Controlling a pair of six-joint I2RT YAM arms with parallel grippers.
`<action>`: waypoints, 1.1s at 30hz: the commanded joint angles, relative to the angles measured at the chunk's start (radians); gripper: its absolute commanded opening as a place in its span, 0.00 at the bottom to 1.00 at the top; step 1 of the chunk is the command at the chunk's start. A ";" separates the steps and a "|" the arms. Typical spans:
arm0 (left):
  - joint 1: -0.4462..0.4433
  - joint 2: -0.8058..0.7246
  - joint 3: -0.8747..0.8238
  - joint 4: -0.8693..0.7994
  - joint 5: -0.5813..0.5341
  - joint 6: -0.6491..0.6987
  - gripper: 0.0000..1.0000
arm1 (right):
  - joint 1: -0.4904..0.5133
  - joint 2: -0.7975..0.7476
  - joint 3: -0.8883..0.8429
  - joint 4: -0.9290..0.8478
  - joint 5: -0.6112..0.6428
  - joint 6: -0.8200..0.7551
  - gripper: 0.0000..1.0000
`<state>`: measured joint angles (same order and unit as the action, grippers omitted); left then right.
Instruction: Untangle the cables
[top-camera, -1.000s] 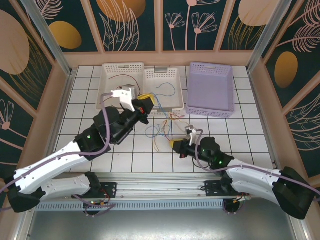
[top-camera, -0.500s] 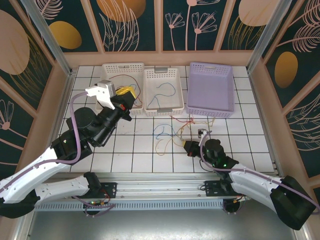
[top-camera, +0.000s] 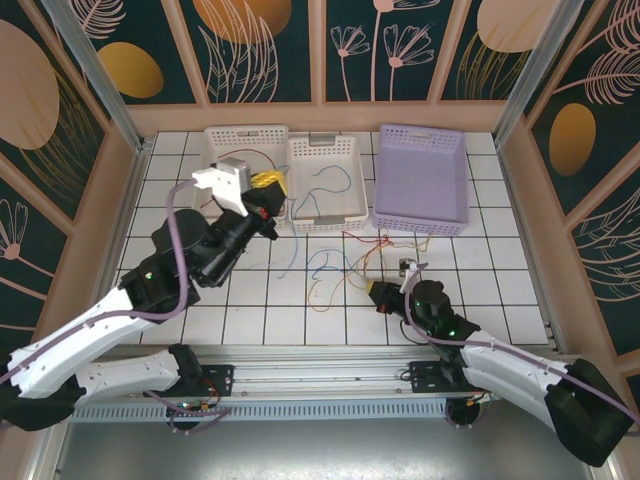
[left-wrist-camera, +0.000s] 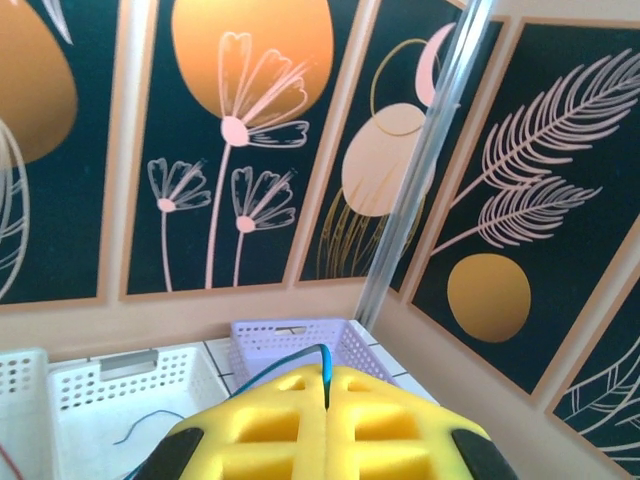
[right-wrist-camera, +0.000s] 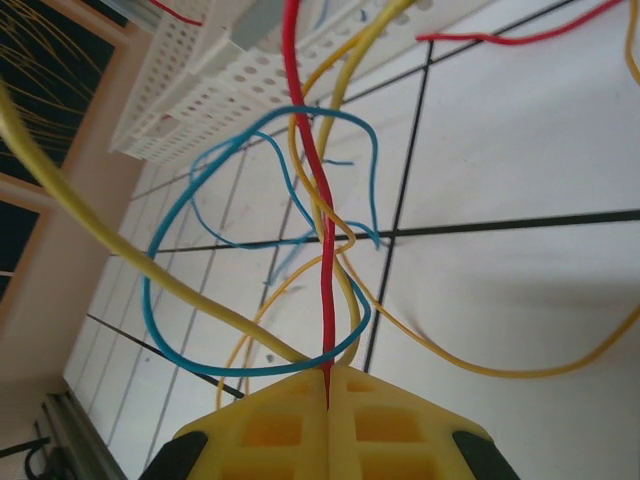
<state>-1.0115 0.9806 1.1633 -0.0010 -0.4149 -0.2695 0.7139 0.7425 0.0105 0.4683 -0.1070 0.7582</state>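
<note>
Left basket (top-camera: 213, 150) is holding a red cable (top-camera: 250, 153), middle basket (top-camera: 355, 190) a blue cable (top-camera: 335, 178). Close up, left gripper (left-wrist-camera: 327, 395) is pinching a blue strand (left-wrist-camera: 325, 365), right gripper (right-wrist-camera: 328, 385) a red strand (right-wrist-camera: 322, 250).

Baskets, three: left white basket (top-camera: 245, 131), middle white basket (top-camera: 330, 222), purple basket (top-camera: 420, 190).

Arms, two: left arm (top-camera: 110, 320), right arm (top-camera: 510, 365).

Grippers, two: left gripper (top-camera: 268, 184), right gripper (top-camera: 380, 291).

Cables lying in baskets, two: one red cable (top-camera: 243, 154) in the left white one, one blue cable (top-camera: 327, 186) in the middle one.

Loose cables (top-camera: 335, 265) on the tiles are too thin and crossed to count from above. The right wrist view gives three red strands (right-wrist-camera: 322, 250), one blue loop (right-wrist-camera: 150, 310) and probably three yellow strands (right-wrist-camera: 100, 245).

The left wrist view shows two blue: the near blue strand (left-wrist-camera: 325, 362) and the basket one.
</note>
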 joint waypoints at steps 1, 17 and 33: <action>0.068 0.060 -0.010 0.103 0.103 0.005 0.00 | -0.006 -0.073 -0.055 -0.008 -0.023 0.013 0.00; 0.306 0.486 0.160 0.251 0.332 -0.105 0.00 | -0.001 -0.265 -0.061 -0.154 -0.075 0.013 0.00; 0.410 0.843 0.343 0.294 0.376 -0.161 0.00 | 0.026 -0.313 -0.039 -0.192 -0.089 -0.007 0.00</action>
<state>-0.6106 1.8023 1.4574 0.2390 -0.0589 -0.4046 0.7284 0.4484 0.0101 0.2779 -0.1844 0.7647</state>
